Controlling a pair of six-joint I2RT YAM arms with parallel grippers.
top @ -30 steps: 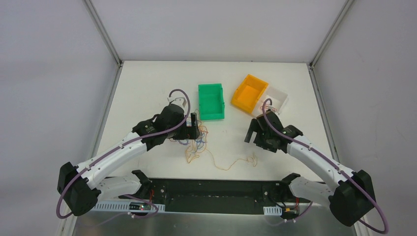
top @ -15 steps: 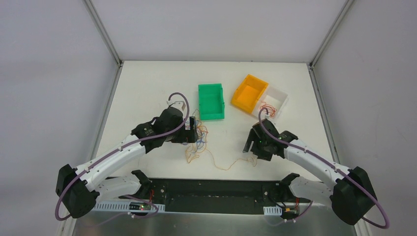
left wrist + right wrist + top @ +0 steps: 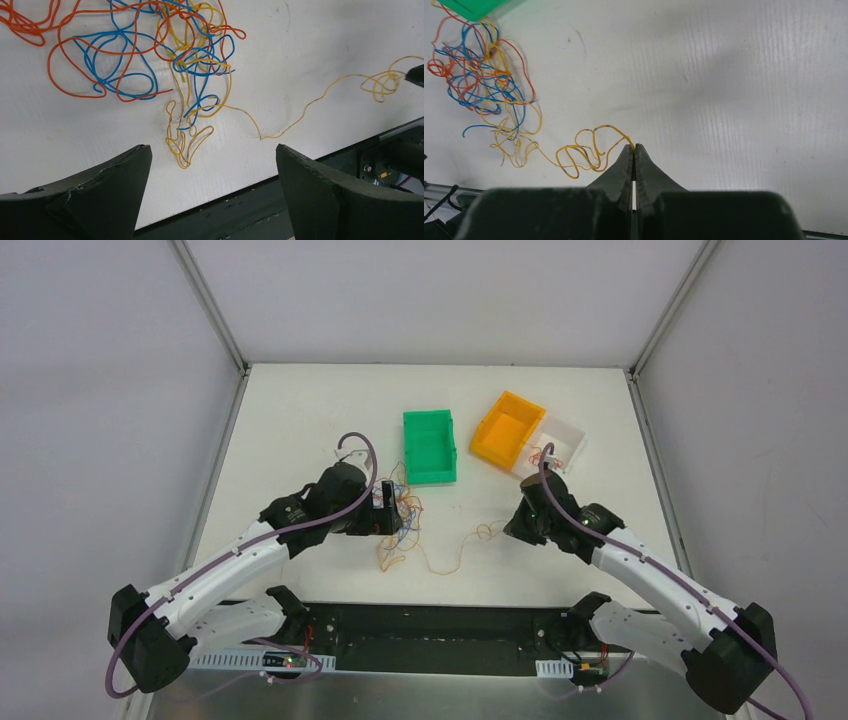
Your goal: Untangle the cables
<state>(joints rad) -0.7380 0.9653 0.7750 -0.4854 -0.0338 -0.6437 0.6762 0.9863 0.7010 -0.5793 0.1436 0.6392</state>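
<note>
While the right claw (image 3: pixel 634 150) pinches shut on the looped end of a yellow cable (image 3: pixel 583 152), low in the middle of the right wrist view, the left claw (image 3: pixel 212 150) hangs wide open and empty over the tangle (image 3: pixel 150 55). That tangle of orange, blue, red and yellow cables lies on the white worktop (image 3: pixel 300 410), left of centre in the top view, just below a green bin (image 3: pixel 430 445). The yellow cable trails out of it toward the right claw, slack and wavy. The step in hand looks like drawing this cable free of the knot. The next move likely calls for a slow pull toward the right of the frame, away from the tangle. The left claw might also close on or press down the other cables, so the whole bundle does not drag along.
</note>
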